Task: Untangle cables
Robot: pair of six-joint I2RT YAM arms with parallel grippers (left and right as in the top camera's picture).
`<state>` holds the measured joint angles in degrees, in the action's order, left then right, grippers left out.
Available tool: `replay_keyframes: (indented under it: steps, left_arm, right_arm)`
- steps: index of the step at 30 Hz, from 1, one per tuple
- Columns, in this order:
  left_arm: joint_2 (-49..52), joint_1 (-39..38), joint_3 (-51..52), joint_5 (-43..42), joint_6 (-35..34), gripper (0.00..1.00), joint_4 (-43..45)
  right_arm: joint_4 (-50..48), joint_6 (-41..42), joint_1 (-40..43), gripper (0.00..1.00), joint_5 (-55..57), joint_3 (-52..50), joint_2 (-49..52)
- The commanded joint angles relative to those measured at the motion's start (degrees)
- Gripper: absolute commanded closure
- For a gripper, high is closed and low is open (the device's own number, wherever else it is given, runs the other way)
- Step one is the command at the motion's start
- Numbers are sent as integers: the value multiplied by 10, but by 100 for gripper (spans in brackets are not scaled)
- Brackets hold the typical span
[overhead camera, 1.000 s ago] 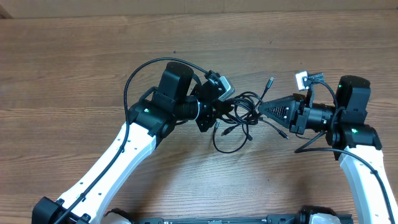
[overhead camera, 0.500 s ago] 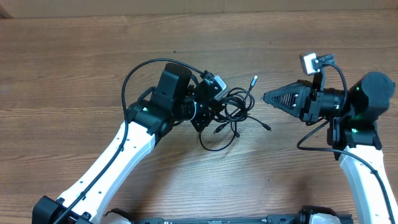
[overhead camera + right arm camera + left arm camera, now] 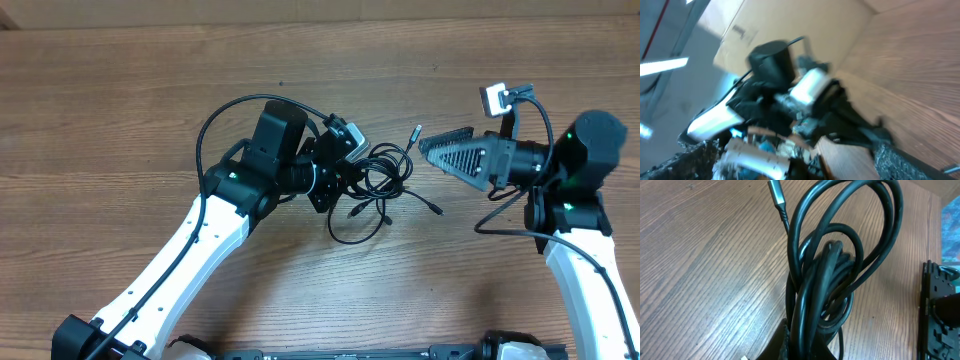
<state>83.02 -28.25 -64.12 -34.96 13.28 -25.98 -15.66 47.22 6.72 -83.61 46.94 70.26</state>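
The cables (image 3: 382,182) form a tangled knot of thin black cords at the table's middle, with loops and plug tips trailing out to the right and front. My left gripper (image 3: 345,180) is shut on the knot's left side. In the left wrist view the cables (image 3: 825,275) rise as a bundle from between my fingers, and one silvery plug tip (image 3: 775,191) points away. My right gripper (image 3: 434,145) hovers open just right of the knot and holds nothing. The right wrist view is blurred; its fingers (image 3: 902,160) stand wide apart.
The wooden table (image 3: 120,110) runs out on all sides. One loose plug tip (image 3: 416,131) lies close to the right gripper's fingertips. The left arm (image 3: 200,230) stretches from the front left, and the right arm (image 3: 580,270) stands at the right edge.
My right gripper has pulled back to the right off the knot and opened its jaws. The knot has shifted slightly left with the left gripper, which stays shut.
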Motion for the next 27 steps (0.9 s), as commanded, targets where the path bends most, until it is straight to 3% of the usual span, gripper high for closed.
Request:
replay_keyframes:
  steps: [1, 7, 15, 17, 19, 25, 27]
  left_arm:
    - [-9, 11, -7, -26, 4, 96, 5]
    - [-14, 17, -7, -25, 6, 96, 3]
    - [-14, 15, -7, -56, 16, 96, 36]
    - [-14, 15, -7, -56, 15, 96, 39]
    - [-14, 15, -7, -56, 15, 96, 38]
    - [-14, 14, -7, -56, 15, 96, 34]
    - [-14, 12, -7, -56, 15, 96, 35]
  right_arm:
    - [33, -28, 2, 0, 80, 7, 24]
    - [61, -75, 2, 0, 104, 7, 55]
    - [194, -319, -43, 0, 103, 6, 58]
    - [196, -325, -55, 0, 115, 6, 58]
    - [196, -325, -65, 9, 141, 6, 58]
    - [197, -325, -74, 51, 167, 6, 58]
    - [197, -325, -74, 59, 167, 6, 58]
